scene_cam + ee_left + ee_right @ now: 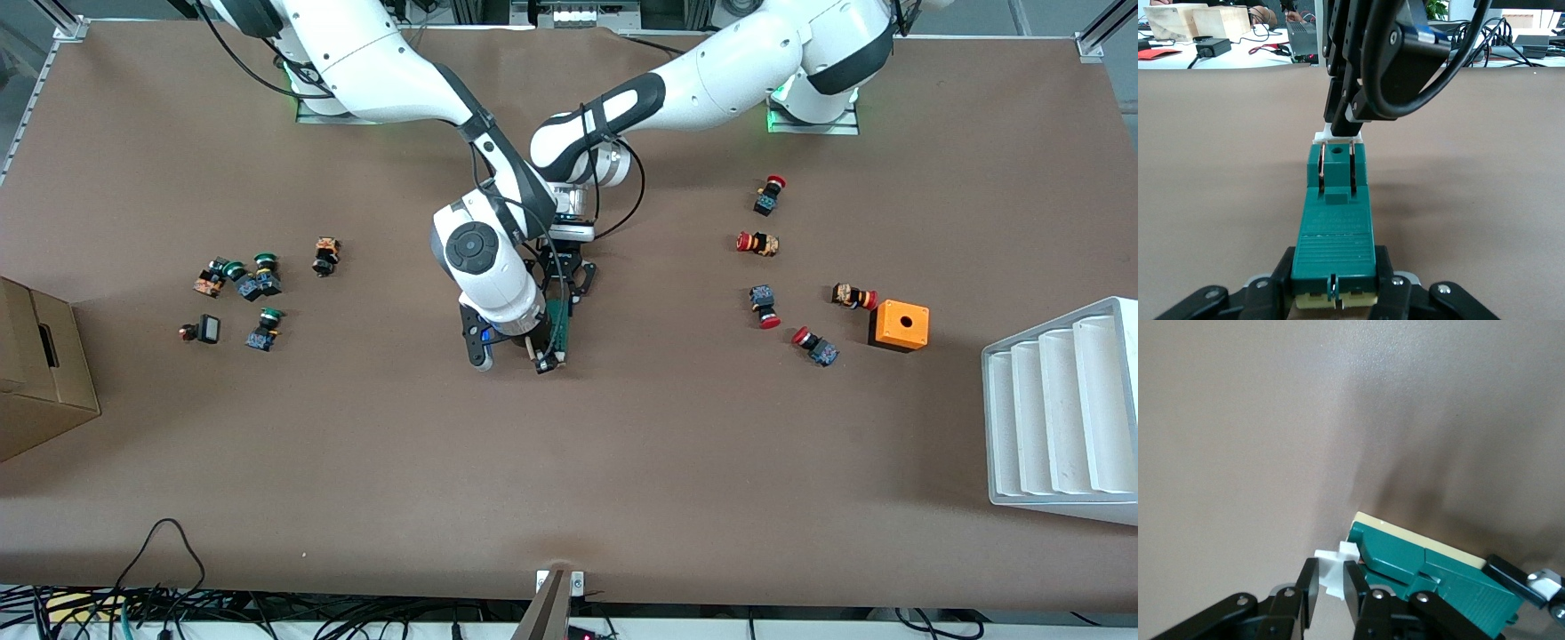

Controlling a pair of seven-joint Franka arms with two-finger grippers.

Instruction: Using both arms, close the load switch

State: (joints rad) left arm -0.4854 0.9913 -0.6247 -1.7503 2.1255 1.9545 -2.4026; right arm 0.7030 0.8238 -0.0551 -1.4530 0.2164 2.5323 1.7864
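Two pincers, both mine, meet on one load switch (1335, 220), a narrow dark-green moulded block with a ribbed top and cream underside, held over the brown matte table (569, 462) well apart from the orange box (899, 325). Left gripper (1333, 293) clamps the block's ribbed end between black fingers. Right gripper (1330, 583) pinches the small white tab (1335, 568) at the block's opposite end.

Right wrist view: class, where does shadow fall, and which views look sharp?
Right wrist view: a soft dark shadow spreads on the table above the load switch; the right gripper is slightly soft. Left wrist view: the switch is crisp. Front view: even light, no glare.
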